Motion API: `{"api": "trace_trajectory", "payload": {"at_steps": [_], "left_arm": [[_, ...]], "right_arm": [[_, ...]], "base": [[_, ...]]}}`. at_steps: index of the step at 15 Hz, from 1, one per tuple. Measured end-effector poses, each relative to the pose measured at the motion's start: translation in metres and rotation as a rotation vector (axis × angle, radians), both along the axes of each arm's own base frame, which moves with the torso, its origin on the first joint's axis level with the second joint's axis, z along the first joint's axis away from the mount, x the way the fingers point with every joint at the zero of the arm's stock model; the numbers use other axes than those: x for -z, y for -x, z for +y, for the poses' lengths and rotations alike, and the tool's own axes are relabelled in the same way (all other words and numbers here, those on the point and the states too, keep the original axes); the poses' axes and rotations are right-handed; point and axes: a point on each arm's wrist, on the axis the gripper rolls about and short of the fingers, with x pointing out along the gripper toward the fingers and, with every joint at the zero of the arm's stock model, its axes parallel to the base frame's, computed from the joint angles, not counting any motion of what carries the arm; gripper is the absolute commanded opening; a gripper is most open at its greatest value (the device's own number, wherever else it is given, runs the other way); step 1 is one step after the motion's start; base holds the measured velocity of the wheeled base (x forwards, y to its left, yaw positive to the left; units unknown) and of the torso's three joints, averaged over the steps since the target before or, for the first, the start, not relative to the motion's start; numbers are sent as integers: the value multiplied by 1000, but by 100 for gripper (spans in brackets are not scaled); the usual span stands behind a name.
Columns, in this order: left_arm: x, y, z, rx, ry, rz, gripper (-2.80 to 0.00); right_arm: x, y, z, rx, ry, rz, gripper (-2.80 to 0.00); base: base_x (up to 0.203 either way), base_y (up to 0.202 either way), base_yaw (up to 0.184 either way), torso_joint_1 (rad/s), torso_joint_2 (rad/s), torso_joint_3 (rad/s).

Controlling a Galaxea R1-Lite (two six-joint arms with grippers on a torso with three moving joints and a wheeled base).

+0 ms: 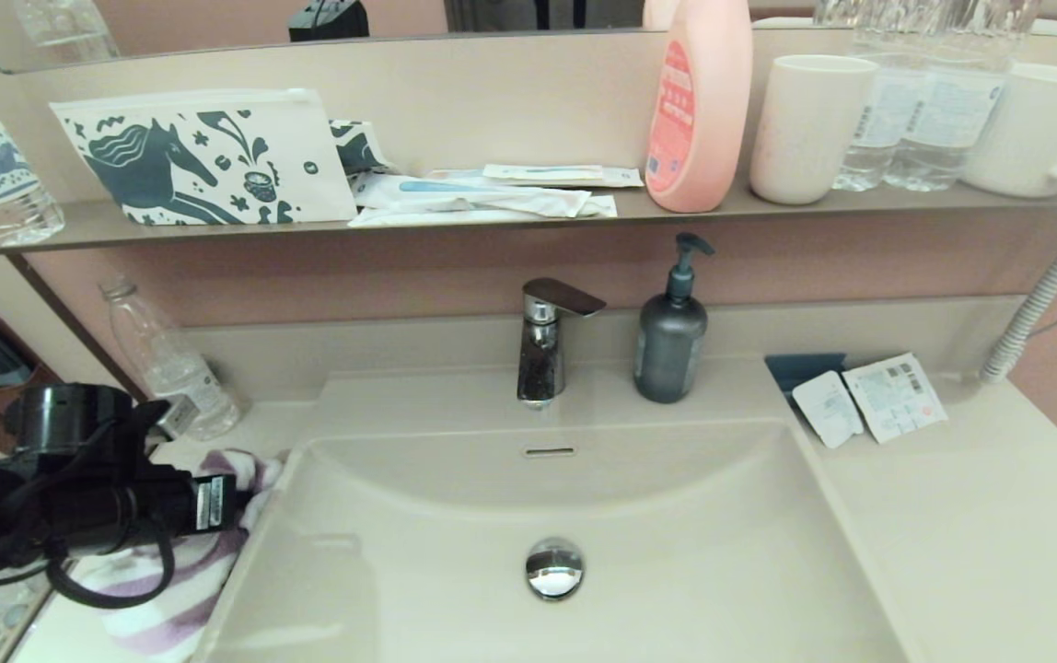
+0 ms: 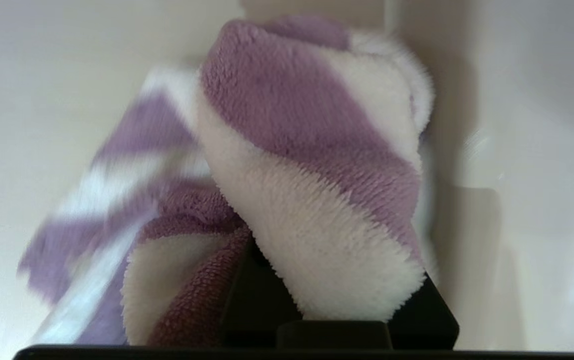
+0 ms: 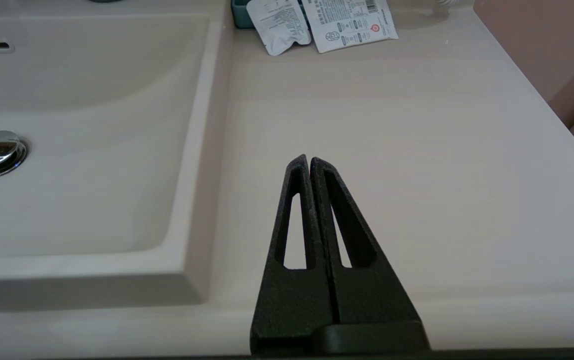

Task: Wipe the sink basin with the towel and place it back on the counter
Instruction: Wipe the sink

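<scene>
The purple-and-white striped towel [image 1: 169,599] lies bunched on the counter strip left of the sink basin [image 1: 676,534], its far end at the basin's left rim. My left gripper [image 1: 238,502] is low over it and shut on the towel [image 2: 317,175], whose folds bulge out and cover the fingers. The basin shows its chrome drain plug [image 1: 554,568] and overflow slot [image 1: 550,452]. My right gripper [image 3: 309,159] is shut on nothing, hovering over the counter [image 3: 392,175] right of the basin [image 3: 67,150]; it does not show in the head view.
A chrome faucet [image 1: 547,341] and dark soap dispenser [image 1: 671,336] stand behind the basin. A clear bottle [image 1: 169,364] stands at the back left, and sachets [image 1: 869,401] lie at the back right. The shelf above holds the horse-print pouch [image 1: 206,157], a pink bottle [image 1: 699,101] and cups.
</scene>
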Motion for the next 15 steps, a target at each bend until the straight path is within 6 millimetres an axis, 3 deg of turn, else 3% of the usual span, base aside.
{"api": "trace_trajectory", "payload": {"at_steps": [3, 10, 13, 15], "left_arm": [[-9, -33, -7, 29, -14, -57, -280], [-6, -118, -6, 63, -32, -149, -280], [-9, -138, -6, 70, -26, -141, -280], [-3, -141, -5, 67, -20, -123, -280]], "right_arm": [[0, 0, 0, 0, 0, 0, -280], [0, 0, 0, 0, 0, 0, -280], [0, 0, 0, 0, 0, 0, -280], [0, 0, 0, 0, 0, 0, -280]], "base": [[0, 0, 0, 0, 0, 0], [0, 0, 0, 0, 0, 0], [0, 0, 0, 0, 0, 0], [0, 0, 0, 0, 0, 0]]}}
